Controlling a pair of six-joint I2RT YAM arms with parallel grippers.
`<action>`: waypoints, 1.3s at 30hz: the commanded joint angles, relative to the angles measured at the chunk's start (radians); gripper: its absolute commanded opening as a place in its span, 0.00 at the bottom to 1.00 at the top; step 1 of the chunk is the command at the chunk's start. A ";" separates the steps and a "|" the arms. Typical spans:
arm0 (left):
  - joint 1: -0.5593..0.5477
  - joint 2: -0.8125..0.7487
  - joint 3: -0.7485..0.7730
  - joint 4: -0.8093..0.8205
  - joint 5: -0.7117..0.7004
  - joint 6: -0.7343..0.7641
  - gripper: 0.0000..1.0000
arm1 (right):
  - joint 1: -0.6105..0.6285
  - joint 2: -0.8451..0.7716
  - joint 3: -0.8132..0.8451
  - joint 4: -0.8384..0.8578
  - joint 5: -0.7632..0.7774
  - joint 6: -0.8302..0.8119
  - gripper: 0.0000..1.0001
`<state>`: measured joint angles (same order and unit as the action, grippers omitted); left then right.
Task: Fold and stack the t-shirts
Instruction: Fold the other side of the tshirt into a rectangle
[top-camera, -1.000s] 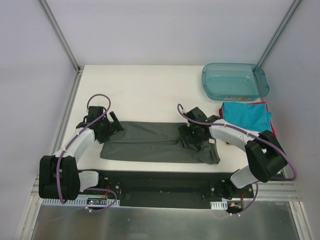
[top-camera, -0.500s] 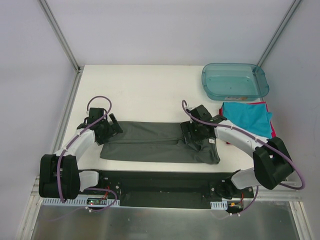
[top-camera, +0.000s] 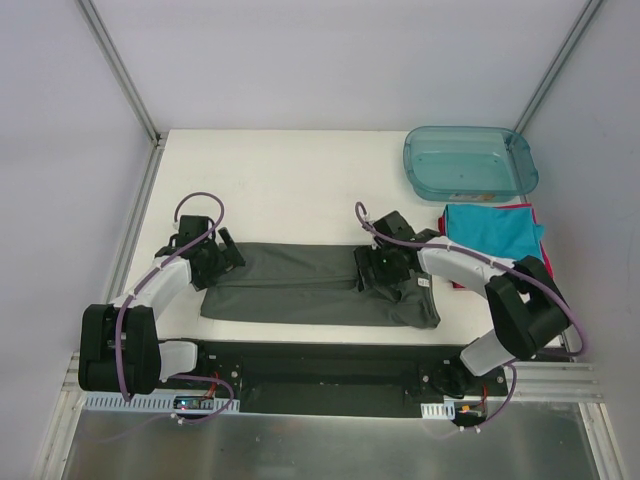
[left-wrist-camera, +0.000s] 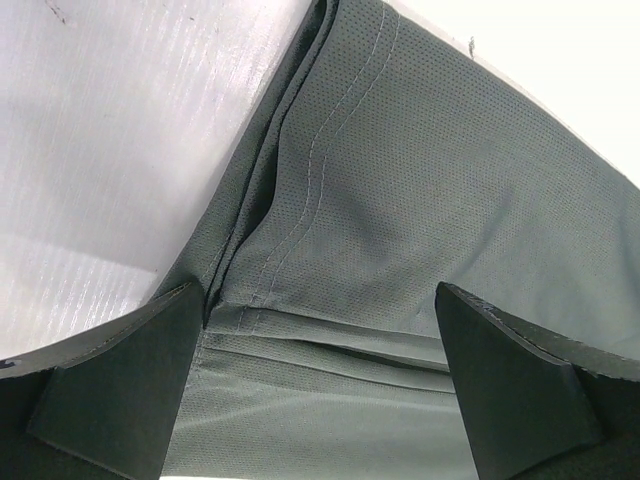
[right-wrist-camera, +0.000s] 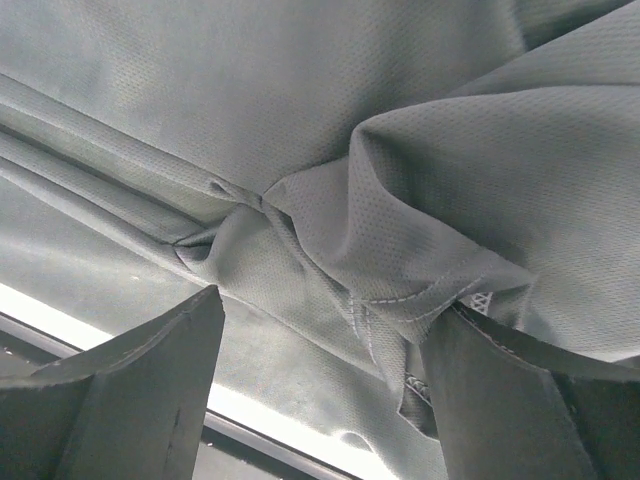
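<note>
r jaws nudged left on grey tee (top-camera: 290, 285), teal tee (top-camera: 495, 235), tub (top-camera: 465, 160) beyond

Three soft cloth t-shirts are on the table: one dark charcoal-grey tee (top-camera: 300, 285), one folded teal shirt (top-camera: 490, 232) and one red-pink shirt (top-camera: 541, 243). There is one translucent teal plastic tub (top-camera: 468, 162) and two white-and-black robot arms, left (top-camera: 160, 280) and right (top-camera: 465, 265).

Both our arms reach forward, elbows bent outward and wrists angled toward each other. Our left hand (top-camera: 224, 252) sits low with fingers spread wide; our right hand (top-camera: 368, 272) is low too, fingers parted.
</note>
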<state>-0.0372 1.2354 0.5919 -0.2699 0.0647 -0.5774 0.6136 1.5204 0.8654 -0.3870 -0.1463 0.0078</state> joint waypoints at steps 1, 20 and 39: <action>0.008 0.001 -0.007 0.000 -0.046 0.019 0.99 | 0.029 0.011 0.015 -0.003 -0.052 0.034 0.78; 0.007 0.007 -0.004 -0.002 -0.054 0.019 0.99 | 0.112 -0.043 -0.029 -0.003 -0.236 0.075 0.79; 0.008 0.021 -0.004 -0.002 -0.051 0.019 0.99 | 0.121 -0.263 -0.035 -0.102 0.229 0.236 0.83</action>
<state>-0.0372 1.2438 0.5919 -0.2657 0.0399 -0.5770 0.7895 1.2697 0.8356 -0.4778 -0.0261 0.1455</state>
